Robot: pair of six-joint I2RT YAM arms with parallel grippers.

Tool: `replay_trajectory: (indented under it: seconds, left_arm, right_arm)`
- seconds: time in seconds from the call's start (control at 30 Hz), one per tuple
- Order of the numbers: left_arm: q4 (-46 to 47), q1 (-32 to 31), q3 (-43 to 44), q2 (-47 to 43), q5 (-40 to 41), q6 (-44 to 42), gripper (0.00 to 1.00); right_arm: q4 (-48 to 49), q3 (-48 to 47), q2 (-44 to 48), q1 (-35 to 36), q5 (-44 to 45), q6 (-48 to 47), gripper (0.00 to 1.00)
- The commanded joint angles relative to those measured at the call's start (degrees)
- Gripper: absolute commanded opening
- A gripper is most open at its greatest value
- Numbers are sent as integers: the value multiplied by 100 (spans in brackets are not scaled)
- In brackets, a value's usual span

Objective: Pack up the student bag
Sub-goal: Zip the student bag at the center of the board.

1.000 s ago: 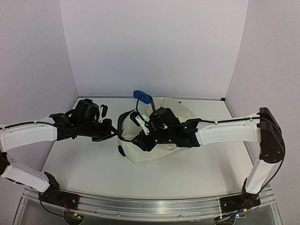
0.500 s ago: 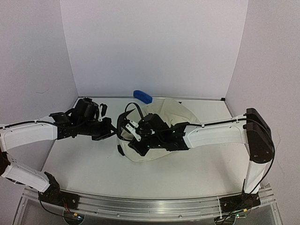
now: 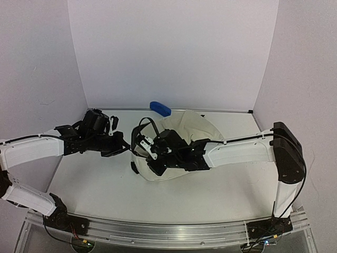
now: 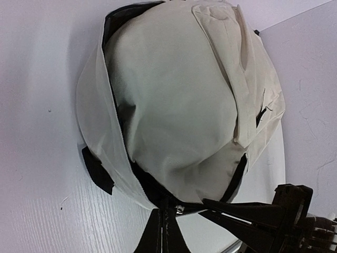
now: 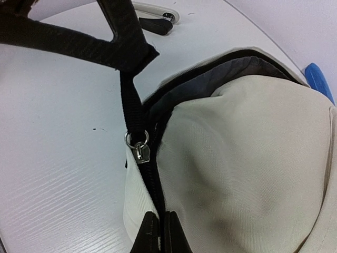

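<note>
Bulging cream student bag [image 3: 190, 128], black zipper edge [image 5: 154, 187] pinched by left claw [image 4: 164, 219] and right claw [image 5: 159, 219].

**White table [image 3: 95, 179]: two items lying on it**

Surface is white, with a faint grain visible in the wrist views. A cream student bag [image 3: 192, 128] with black straps lies at the centre of the overhead frame. A small blue object [image 3: 160, 108] lies at upper centre by the rear wall, just beside the bag's far edge; contact between them cannot be determined.
</note>
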State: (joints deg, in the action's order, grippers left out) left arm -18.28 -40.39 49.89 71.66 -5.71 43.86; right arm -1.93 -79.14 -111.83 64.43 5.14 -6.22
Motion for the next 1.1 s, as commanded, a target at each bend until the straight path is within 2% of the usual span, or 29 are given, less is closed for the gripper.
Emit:
replay_trajectory:
  seconds: [0.0, 0.2, 0.53, 1.07]
  left_arm:
    - [67, 343, 451, -41, 295, -371, 0]
    - [230, 638, 721, 236, 166, -769, 0]
    - [1118, 1067, 838, 683, -300, -1031, 0]
    - [1850, 1573, 1073, 1275, -536, -1424, 0]
  right_arm:
    - [-89, 329, 541, 79, 172, 195, 0]
    - [-299, 566, 823, 243, 210, 454, 0]
    - [-578, 851, 1082, 531, 162, 935, 0]
    - [-1056, 1223, 1723, 821, -437, 1512, 0]
